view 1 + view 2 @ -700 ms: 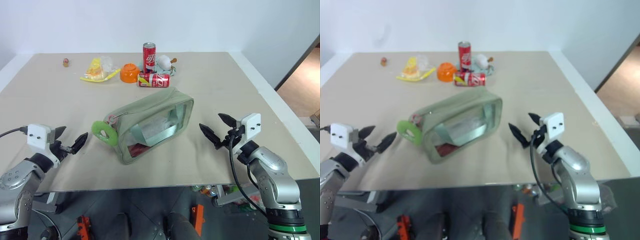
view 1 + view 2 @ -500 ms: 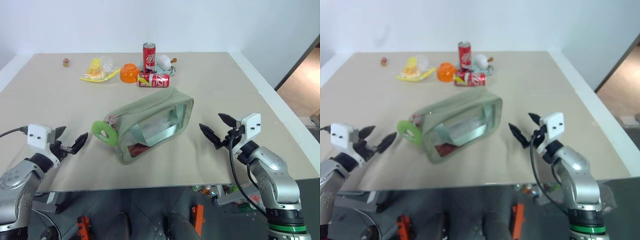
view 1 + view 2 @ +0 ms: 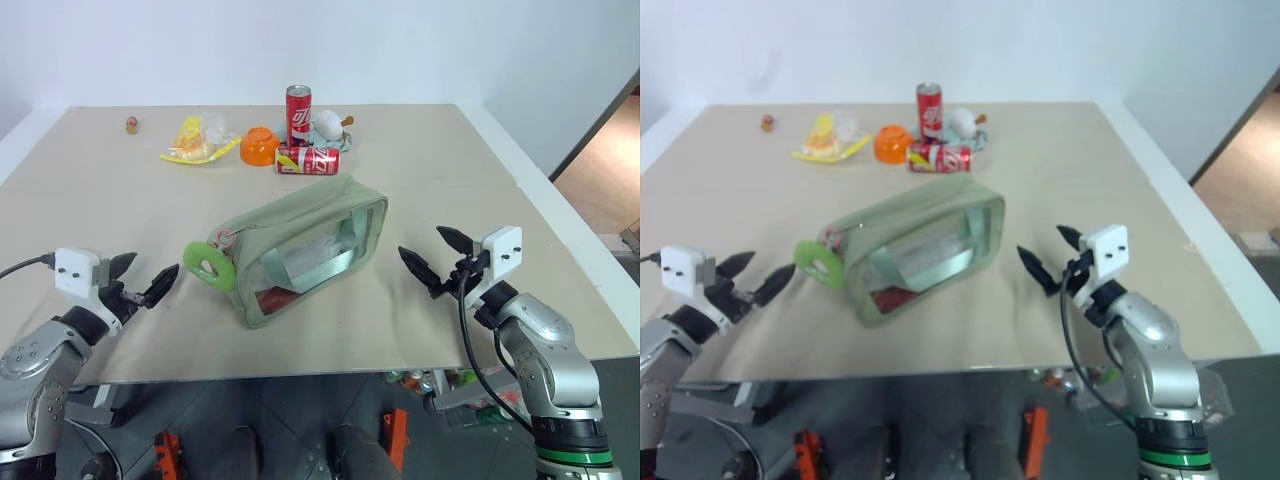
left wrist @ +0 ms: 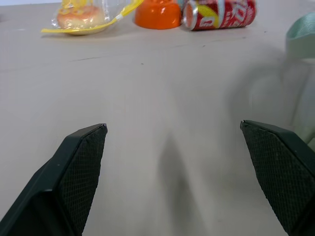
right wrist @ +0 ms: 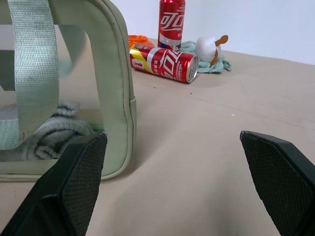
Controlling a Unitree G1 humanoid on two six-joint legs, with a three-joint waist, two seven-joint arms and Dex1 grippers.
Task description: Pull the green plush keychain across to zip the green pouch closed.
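The green pouch (image 3: pixel 300 250) lies in the middle of the table, a sage fabric bag with clear windows and pale straps, red and white things inside. The green plush keychain (image 3: pixel 209 266), a lime fuzzy ring, hangs at the pouch's left end by a small metal ring. My left gripper (image 3: pixel 142 281) hovers open just left of the keychain, apart from it. To the right of the pouch, with a gap between, my right gripper (image 3: pixel 433 252) is open too. In the right wrist view the pouch's end (image 5: pixel 64 88) sits close ahead.
At the back of the table stand an upright red can (image 3: pixel 298 115), a lying red can (image 3: pixel 307 159), an orange bowl (image 3: pixel 260 146), a wrapped yellow snack (image 3: pixel 195 140) and a white toy on a cloth (image 3: pixel 328 126). The table's front edge (image 3: pixel 300 372) runs just below the pouch.
My left gripper has edged slightly toward the keychain. The right gripper and the pouch have stayed put.
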